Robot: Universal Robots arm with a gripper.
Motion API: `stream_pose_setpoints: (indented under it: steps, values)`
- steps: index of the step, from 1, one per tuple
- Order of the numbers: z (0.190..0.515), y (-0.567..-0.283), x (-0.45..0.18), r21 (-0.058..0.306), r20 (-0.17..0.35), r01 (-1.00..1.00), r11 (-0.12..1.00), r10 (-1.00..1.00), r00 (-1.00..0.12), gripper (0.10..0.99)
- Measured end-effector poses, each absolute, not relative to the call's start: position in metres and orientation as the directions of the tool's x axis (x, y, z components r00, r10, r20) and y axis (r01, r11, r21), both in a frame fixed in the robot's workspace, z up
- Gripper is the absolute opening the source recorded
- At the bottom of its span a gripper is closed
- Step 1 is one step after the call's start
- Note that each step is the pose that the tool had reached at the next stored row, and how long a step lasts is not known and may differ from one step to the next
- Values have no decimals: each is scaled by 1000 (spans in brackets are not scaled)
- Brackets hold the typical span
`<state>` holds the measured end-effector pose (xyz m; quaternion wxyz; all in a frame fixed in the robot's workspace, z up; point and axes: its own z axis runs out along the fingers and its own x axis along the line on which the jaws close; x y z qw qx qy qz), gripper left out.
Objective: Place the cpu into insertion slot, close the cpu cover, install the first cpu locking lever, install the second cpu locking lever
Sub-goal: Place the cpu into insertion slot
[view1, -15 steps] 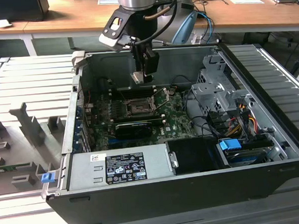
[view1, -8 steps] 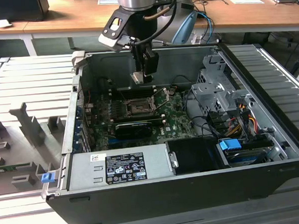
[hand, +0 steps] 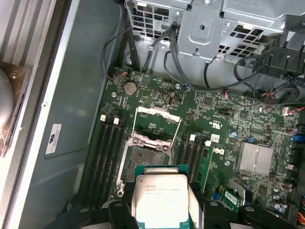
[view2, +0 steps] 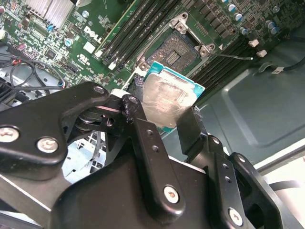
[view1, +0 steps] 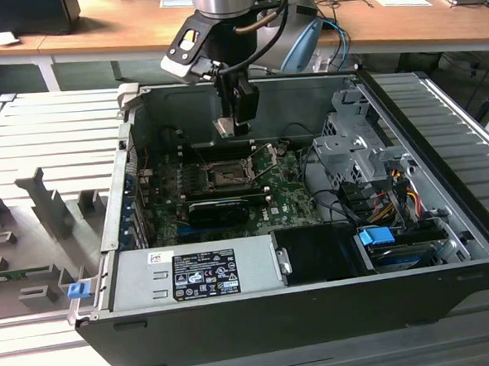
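Note:
My gripper point(view1: 234, 124) hangs inside the open computer case, shut on the cpu point(view1: 224, 127), a small square chip with a silver-grey top. In both wrist views the cpu point(view2: 167, 98) point(hand: 159, 200) sits between the two black fingers point(view2: 143, 129), held by its edges. The insertion slot point(view1: 227, 174) point(hand: 143, 160) point(view2: 178, 50) lies bare on the green board below the chip, apart from it. The cpu cover point(hand: 157, 112) stands swung open at the right side of the slot. A thin lever rod point(view2: 233, 56) sticks out beside the slot.
A long black card point(view1: 217, 209) lies just in front of the slot. Memory slots point(hand: 107, 152) flank it. A power supply point(view1: 192, 273) fills the case front; a metal drive cage point(view1: 354, 143) and loose cables point(view1: 387, 199) crowd the exterior view's right.

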<state>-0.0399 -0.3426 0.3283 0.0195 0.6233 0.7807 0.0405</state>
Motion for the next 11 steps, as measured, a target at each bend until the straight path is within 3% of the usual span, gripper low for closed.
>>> stream_pose_setpoints:
  steps: [11]
  values:
    - [327,-343,-40,88,20,974,208,977,-211,525]
